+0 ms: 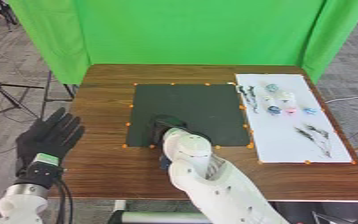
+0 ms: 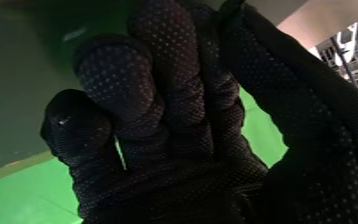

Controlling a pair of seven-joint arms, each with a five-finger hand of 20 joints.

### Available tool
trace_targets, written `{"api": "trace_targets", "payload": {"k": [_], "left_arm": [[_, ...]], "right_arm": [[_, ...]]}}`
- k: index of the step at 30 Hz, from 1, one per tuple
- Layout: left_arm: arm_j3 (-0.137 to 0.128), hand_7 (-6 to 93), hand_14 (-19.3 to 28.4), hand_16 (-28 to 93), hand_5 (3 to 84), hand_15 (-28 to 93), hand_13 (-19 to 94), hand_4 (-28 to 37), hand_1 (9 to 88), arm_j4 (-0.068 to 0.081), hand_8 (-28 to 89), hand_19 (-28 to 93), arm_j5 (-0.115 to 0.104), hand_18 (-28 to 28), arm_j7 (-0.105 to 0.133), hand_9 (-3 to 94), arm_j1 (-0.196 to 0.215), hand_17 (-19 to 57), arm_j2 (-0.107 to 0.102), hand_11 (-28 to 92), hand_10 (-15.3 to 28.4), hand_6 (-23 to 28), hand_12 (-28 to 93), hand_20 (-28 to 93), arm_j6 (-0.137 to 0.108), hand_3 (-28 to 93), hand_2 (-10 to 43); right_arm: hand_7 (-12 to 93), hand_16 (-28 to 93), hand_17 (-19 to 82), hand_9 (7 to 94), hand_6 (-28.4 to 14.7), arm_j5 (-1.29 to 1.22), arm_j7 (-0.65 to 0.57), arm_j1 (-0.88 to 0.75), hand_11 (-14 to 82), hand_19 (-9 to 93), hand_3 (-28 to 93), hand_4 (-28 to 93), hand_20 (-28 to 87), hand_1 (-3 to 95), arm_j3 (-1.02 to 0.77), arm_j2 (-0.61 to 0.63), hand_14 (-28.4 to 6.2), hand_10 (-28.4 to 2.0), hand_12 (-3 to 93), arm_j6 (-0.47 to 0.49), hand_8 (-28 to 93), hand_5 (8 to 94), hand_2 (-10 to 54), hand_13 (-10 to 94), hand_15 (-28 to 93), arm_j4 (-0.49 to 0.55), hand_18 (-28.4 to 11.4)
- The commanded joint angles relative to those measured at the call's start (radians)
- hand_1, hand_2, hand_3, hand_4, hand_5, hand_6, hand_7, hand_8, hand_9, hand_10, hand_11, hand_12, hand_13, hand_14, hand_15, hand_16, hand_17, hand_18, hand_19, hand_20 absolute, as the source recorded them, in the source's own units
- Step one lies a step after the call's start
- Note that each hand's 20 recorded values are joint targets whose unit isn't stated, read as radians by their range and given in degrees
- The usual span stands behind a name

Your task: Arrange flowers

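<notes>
In the head view, my right hand (image 1: 169,121) is over the dark mat (image 1: 189,97), partly hidden by its own white arm. The right wrist view has my right hand (image 2: 171,180) partly closed, its fingers bent and the thumb alongside, holding nothing visible. My left hand (image 1: 53,136) is open beyond the table's left side, fingers pointing forward. On the white sheet (image 1: 273,145) at the right lie dark stems (image 1: 250,98), more stems (image 1: 316,137) nearer the front, and several small pale blue, white and pink flower heads (image 1: 288,100).
Small orange markers edge the dark mat and the white sheet on the brown table (image 1: 104,100). A green curtain (image 1: 184,30) hangs behind the far edge. Black tripod legs (image 1: 14,95) stand on the floor at the left.
</notes>
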State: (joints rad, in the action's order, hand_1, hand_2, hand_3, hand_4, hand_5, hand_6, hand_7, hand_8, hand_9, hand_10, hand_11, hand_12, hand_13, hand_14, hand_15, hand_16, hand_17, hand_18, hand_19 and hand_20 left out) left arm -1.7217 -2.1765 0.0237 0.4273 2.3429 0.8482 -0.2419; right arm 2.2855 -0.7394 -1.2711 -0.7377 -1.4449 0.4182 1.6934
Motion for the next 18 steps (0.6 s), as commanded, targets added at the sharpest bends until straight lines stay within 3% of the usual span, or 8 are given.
{"api": "trace_targets", "payload": {"k": [1, 2, 4, 9, 13, 17, 18], "left_arm": [[0.037, 19.9, 15.6, -8, 45.7, 44, 32, -16.5, 29.6, 0.017, -10, 40, 0.055, 14.5, -0.072, 42.6, -0.056, -1.7, -0.005, 24, 14.4, 7.0, 13, 10, -0.034, 83, 17.8], [0.049, 19.9, 15.6, -8, 45.8, 44, 32, -16.3, 29.7, 0.018, -10, 40, 0.062, 14.5, -0.072, 42.6, -0.064, -1.7, -0.001, 24, 14.4, 7.1, 13, 10, -0.045, 83, 17.8], [0.065, 20.1, 15.6, -8, 45.8, 44, 32, -16.1, 29.6, 0.025, -10, 40, 0.053, 14.4, -0.065, 42.6, -0.073, -1.7, 0.006, 24, 14.3, 7.1, 13, 10, -0.027, 82, 17.7], [0.084, 20.1, 15.6, -8, 45.8, 44, 32, -16.8, 29.2, 0.033, -10, 40, 0.059, 14.5, -0.077, 42.7, -0.092, -1.7, 0.009, 24, 14.3, 7.1, 13, 10, -0.029, 81, 17.5], [0.09, 20.1, 15.7, -8, 45.6, 44, 32, -17.9, 28.9, 0.032, -10, 40, 0.049, 14.4, -0.065, 42.6, -0.084, -1.7, 0.011, 24, 14.4, 7.3, 13, 10, -0.022, 80, 17.4], [0.082, 20.1, 15.7, -8, 45.5, 44, 32, -18.4, 28.8, 0.026, -10, 40, 0.056, 14.5, -0.074, 42.5, -0.082, -1.7, 0.01, 24, 14.4, 7.2, 13, 10, -0.048, 81, 17.5], [0.083, 20.4, 15.8, -8, 45.5, 44, 32, -18.0, 29.1, 0.029, -10, 40, 0.056, 14.5, -0.072, 42.6, -0.085, -1.7, 0.01, 24, 14.5, 7.1, 13, 10, -0.045, 81, 18.1]], "right_arm": [[59, 44, 52, 90.9, -4.1, 0.071, -0.036, 0.002, 22.2, 93, 82, 0, 43, 41.5, 0.024, -0.034, -8.6, -7.8, 54.4, -0.052, 20, 67.2, -9.5, 83, 50, -0.019, -23.3], [59, 44, 52, 90.9, -4.1, 0.078, -0.032, 0.002, 22.3, 93, 82, 1, 43, 41.3, 0.026, -0.034, -8.6, -7.8, 54.5, -0.058, 20, 67.2, -9.5, 83, 50, -0.027, -23.3], [59, 44, 52, 90.8, -4.1, 0.102, -0.022, -0.006, 23.0, 93, 82, 1, 43, 40.6, 0.015, -0.048, -8.8, -8.0, 54.4, -0.061, 20, 67.2, -9.5, 83, 50, -0.047, -23.5], [59, 43, 52, 90.5, -4.0, 0.092, -0.031, -0.022, 24.4, 93, 82, 2, 44, 40.0, -0.006, -0.076, -8.9, -7.9, 53.9, -0.054, 21, 67.2, -9.5, 84, 51, -0.074, -23.2], [60, 42, 53, 90.0, -3.6, 0.109, -0.012, -0.023, 25.5, 93, 82, 0, 44, 40.0, -0.002, -0.076, -9.1, -8.2, 53.5, -0.062, 20, 66.4, -9.5, 84, 52, -0.07, -23.2], [60, 38, 52, 88.6, -3.5, 0.096, -0.016, -0.027, 27.8, 93, 81, -2, 44, 40.8, -0.008, -0.081, -9.5, -8.8, 51.1, -0.063, 19, 65.8, -9.5, 83, 53, -0.064, -23.0], [60, 38, 52, 88.5, -3.5, 0.098, -0.014, -0.027, 27.6, 93, 81, -2, 44, 41.0, -0.006, -0.079, -9.4, -8.9, 50.8, -0.066, 19, 65.7, -9.5, 83, 53, -0.062, -23.0]]}}
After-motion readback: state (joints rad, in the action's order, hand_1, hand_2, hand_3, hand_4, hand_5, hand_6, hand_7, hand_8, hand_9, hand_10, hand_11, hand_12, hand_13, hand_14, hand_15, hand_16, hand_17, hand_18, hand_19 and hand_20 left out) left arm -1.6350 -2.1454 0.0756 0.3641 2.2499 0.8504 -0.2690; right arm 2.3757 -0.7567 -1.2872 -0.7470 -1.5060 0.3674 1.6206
